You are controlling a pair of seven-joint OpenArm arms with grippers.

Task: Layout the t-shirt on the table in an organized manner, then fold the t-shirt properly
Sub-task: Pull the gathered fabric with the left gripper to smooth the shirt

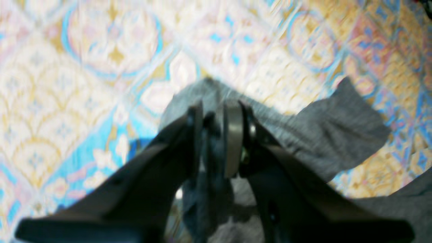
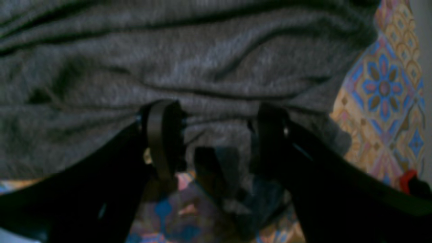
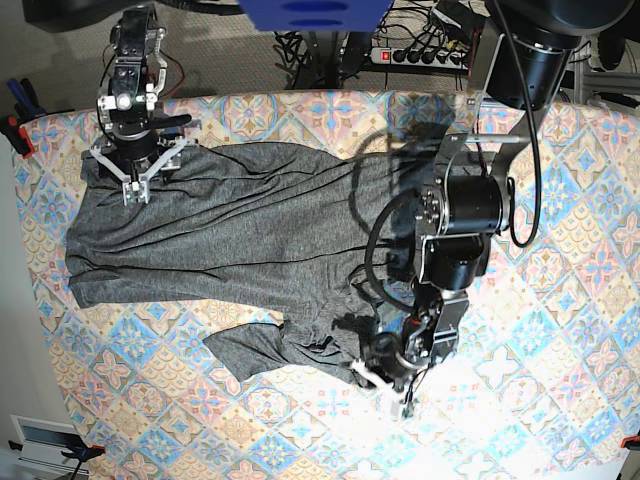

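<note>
T-shirt (image 3: 210, 235): dark grey, spread wide but wrinkled on the bench, its long body running across the far half of the cloth; many folds go along its length.
T-shirt, near edge: one flap of fabric (image 3: 245, 350) sticks out toward the near side of the shirt body, and the cloth beside it is bunched up.
Bench (image 3: 560, 330): covered with a pastel cloth of blue, pink and cream tiles; bare pattern shows on the near side of the t-shirt and beyond its bunched end.
Left end effector (image 1: 216, 135): at the bunched near corner of the t-shirt; its two fingers stand almost together, clamped on a thin fold of the grey fabric, which hangs between them in the left wrist view. The picture is blurred.
Right end effector (image 2: 216, 141): at the far corner of the t-shirt, opposite end from the bunched part; its fingers are wide apart and hold nothing, the tips stand well above the wrinkled grey cloth near its edge.
Both arms: well apart from each other, one at each end of the t-shirt.
</note>
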